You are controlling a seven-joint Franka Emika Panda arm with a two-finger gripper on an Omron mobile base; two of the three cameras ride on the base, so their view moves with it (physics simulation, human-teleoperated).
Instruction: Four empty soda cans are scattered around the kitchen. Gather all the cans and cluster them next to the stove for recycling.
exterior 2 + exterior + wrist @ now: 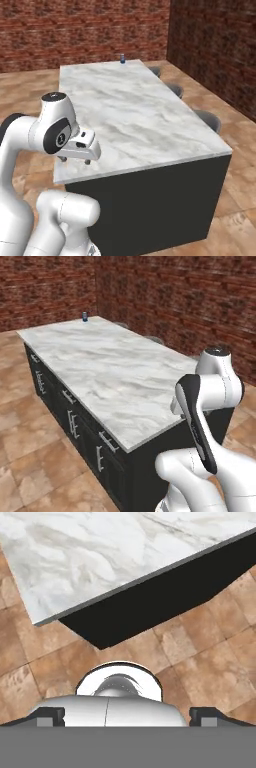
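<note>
One small blue soda can stands upright at the far corner of the marble island top, far from the arm. My gripper hangs over the island's near edge and points down. In the hand view its two dark fingertips sit wide apart, so the gripper is open with nothing held. That view looks down on the island's near corner and the tiled floor. The stove is out of view.
The long island has a white marble top and dark cabinet fronts with metal handles along its left side. Grey stools line its right side. Brick walls stand behind, with brown tiled floor all around.
</note>
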